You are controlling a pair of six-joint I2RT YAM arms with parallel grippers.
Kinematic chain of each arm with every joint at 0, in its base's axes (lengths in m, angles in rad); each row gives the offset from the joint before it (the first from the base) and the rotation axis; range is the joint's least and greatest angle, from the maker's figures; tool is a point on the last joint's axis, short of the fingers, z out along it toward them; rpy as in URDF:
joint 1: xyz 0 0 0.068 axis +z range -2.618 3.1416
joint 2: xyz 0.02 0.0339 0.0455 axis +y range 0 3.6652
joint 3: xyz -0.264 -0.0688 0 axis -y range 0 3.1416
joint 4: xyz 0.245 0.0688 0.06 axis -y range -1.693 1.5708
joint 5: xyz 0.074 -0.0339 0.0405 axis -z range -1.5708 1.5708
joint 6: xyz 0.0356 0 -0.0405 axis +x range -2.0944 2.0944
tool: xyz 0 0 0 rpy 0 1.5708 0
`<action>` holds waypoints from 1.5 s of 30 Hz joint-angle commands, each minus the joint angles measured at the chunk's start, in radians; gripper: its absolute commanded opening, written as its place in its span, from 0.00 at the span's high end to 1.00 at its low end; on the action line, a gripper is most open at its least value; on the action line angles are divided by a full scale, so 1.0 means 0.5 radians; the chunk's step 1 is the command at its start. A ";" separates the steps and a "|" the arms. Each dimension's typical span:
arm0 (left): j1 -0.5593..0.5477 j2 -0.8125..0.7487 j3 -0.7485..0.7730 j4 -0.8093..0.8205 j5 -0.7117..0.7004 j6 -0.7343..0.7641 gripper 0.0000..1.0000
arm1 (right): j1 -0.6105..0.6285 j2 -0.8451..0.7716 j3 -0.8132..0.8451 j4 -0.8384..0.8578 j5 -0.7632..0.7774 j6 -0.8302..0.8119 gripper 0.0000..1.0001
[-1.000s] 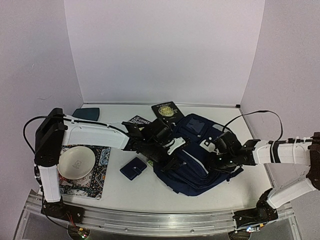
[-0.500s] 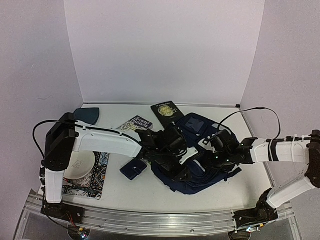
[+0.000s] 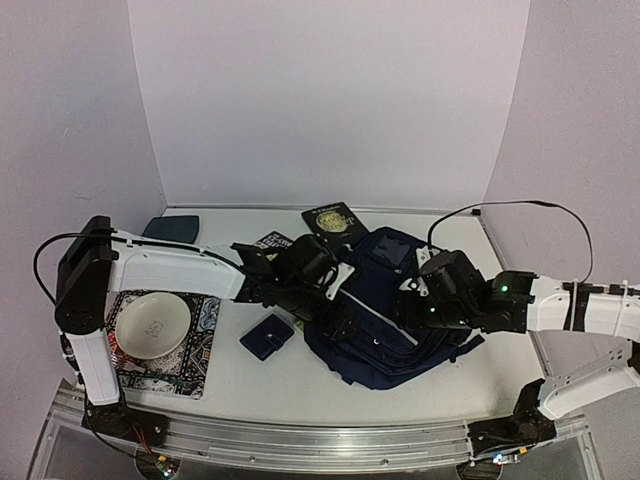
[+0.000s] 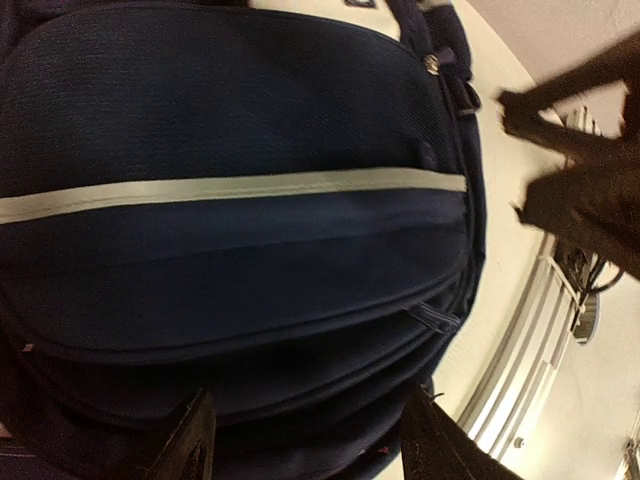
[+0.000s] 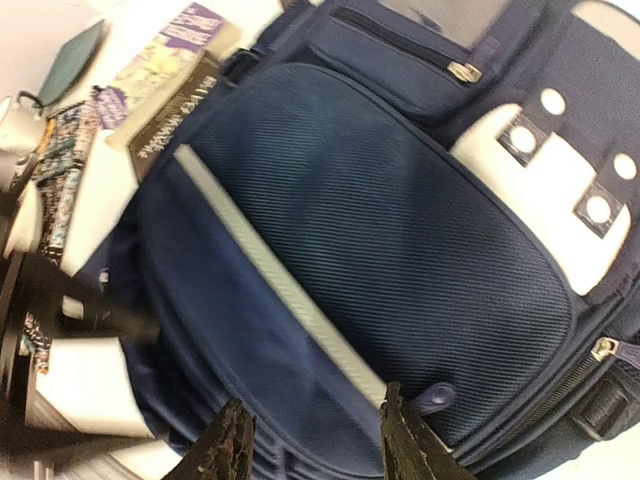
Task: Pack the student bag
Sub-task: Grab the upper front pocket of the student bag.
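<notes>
Both left tool (image 4: 310,445) and right tool (image 5: 315,440) are seen parted above the student bag (image 3: 390,320) — nothing is gripped by either — the bag is laid flat on the table (image 3: 250,375), right of centre.

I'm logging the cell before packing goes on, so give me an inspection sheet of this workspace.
Surface: white table, partly covered.
Job's things: student bag lies flat, centre-right, front pocket up.
Clutter: navy wallet; bowl on patterned mat; teal pouch; black booklet and printed booklet by the bag's far side.
Hands: left hand and right hand open over the bag, holding nothing.
Cables: left-arm cable loops outward; right-arm cable arcs overhead.
Surroundings: plain walls; metal rail at near edge.
</notes>
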 commanded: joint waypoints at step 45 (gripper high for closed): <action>0.193 0.036 -0.088 0.298 0.190 -0.576 0.34 | 0.275 0.397 -0.036 -0.004 -0.155 0.178 1.00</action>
